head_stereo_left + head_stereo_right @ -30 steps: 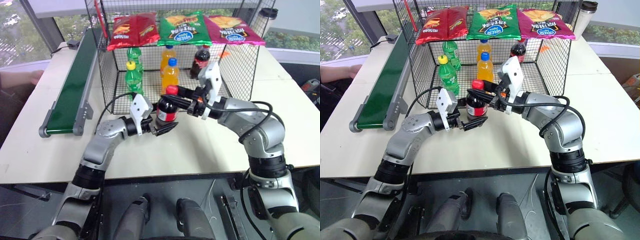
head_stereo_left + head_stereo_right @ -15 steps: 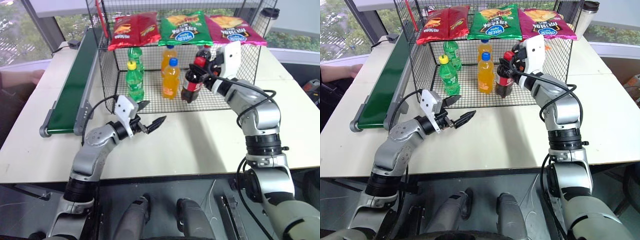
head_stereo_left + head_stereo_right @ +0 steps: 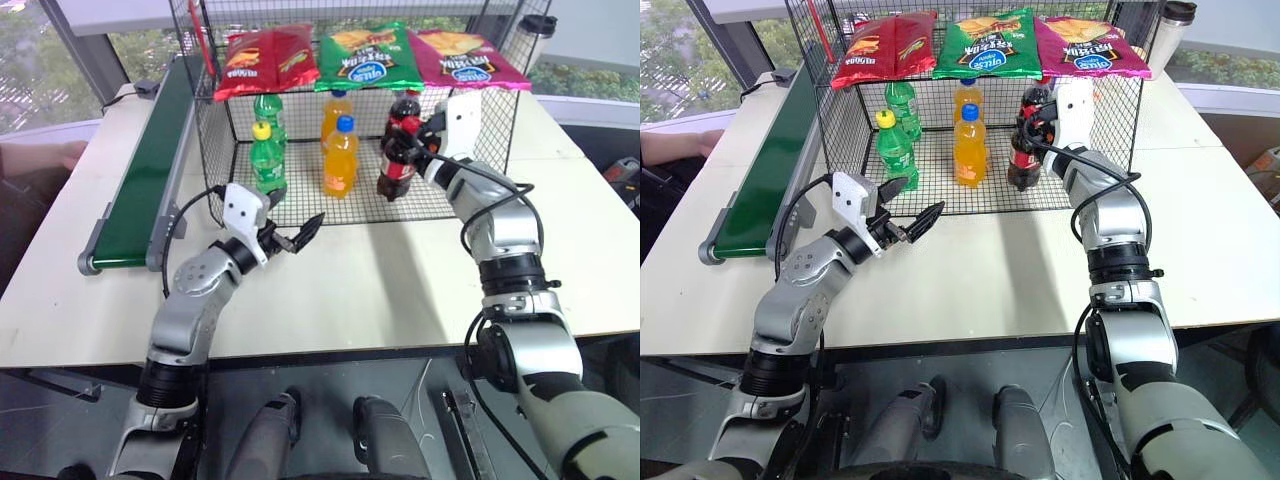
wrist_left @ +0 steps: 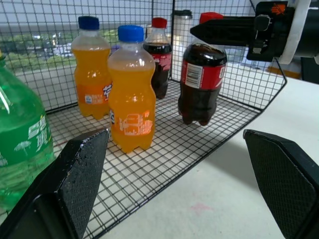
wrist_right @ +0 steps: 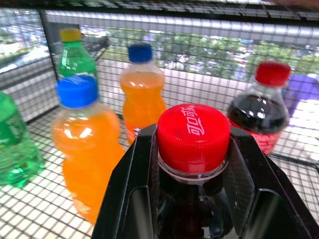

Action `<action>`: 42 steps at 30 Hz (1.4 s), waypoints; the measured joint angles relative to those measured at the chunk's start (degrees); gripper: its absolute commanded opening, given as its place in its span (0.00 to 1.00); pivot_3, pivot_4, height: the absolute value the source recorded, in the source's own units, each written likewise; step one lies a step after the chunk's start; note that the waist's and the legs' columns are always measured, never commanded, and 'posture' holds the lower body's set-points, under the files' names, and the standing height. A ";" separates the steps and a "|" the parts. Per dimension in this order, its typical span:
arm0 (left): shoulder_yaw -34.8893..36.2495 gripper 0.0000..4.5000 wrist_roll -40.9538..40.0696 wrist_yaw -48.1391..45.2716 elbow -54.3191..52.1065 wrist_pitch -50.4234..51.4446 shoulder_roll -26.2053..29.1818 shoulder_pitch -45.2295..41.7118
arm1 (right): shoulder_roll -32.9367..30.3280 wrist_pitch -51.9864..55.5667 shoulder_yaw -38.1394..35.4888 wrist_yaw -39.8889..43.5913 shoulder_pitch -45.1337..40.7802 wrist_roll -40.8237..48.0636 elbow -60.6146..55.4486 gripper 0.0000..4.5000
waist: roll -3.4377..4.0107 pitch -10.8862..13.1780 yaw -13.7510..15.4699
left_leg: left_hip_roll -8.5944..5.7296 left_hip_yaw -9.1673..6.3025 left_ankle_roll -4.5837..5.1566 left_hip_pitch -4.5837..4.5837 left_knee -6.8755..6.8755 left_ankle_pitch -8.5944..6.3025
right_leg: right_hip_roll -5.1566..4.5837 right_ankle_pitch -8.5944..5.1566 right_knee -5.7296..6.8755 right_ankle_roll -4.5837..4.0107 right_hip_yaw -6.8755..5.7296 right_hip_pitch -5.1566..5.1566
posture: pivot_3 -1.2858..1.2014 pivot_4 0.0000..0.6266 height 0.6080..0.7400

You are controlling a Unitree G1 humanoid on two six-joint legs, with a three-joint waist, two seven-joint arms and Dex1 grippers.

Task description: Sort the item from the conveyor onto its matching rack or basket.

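My right gripper (image 5: 194, 164) has its two black fingers (image 5: 130, 194) pinched on the neck of the cola bottle (image 3: 397, 160), just under the red cap (image 5: 194, 137). The bottle hangs upright inside the open front of the black wire-mesh cage (image 3: 490, 140), at its right end, with its base at or just above the mesh floor; I cannot tell whether it is touching. From there my right forearm runs back and down to the right, elbow bent over the white table (image 3: 420, 290), the wrist about level and pointing into the cage.

My left gripper (image 3: 298, 232) has its fingers spread wide with nothing between them. It hovers over the table just in front of the cage's open side, near the left half, tipped slightly upward and angled toward the right. The left forearm slopes back down to the elbow near the table's front edge.

Inside the cage, a second cola bottle (image 4: 158, 56) stands behind the held one. To their left are two orange soda bottles (image 3: 341, 155) with blue caps, one behind the other, and further left two green soda bottles (image 3: 267, 160). On the cage's flat top lie three snack bags (image 3: 365, 55): red, green and magenta. The dark green conveyor (image 3: 145, 180) runs along the left of the cage, well apart from both grippers.
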 measured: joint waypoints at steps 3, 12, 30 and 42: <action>-0.52 1.00 0.34 0.24 0.00 -0.03 -0.20 0.00 | 0.13 -3.00 -0.02 -0.02 -1.35 -1.08 3.58 0.25 | 0.00 0.00 -0.02 | 0.00 0.00 0.00 0.01 0.00 0.00 | 0.00 0.00 0.01 0.00 0.00 0.00 | 0.52 0.24 0.98; -1.12 1.00 1.02 0.49 0.00 -0.12 -0.31 0.37 | 0.11 -7.80 -0.47 -0.22 -2.79 -2.85 11.08 0.25 | 0.00 0.00 -0.05 | 0.00 0.01 0.00 0.02 0.00 0.00 | 0.01 0.00 0.02 0.00 0.02 0.00 | 0.52 0.24 0.98; -1.15 1.00 1.63 0.44 0.03 -0.68 -0.60 1.10 | -1.18 -7.23 -0.46 2.54 -0.48 -4.27 5.25 0.99 | 0.00 0.00 0.04 | 0.00 0.01 -0.01 0.05 0.02 0.00 | 0.01 0.00 0.05 0.00 0.03 0.03 | 0.52 0.24 0.98; -0.28 1.00 0.23 -1.92 0.03 0.83 2.49 3.24 | -9.09 15.47 -3.08 12.39 19.48 5.16 -27.54 0.99 | 0.03 -0.03 -0.10 | 0.06 -0.03 -0.02 0.10 0.03 -0.02 | 0.00 -0.12 0.08 -0.19 0.04 0.08 | 0.52 0.24 0.98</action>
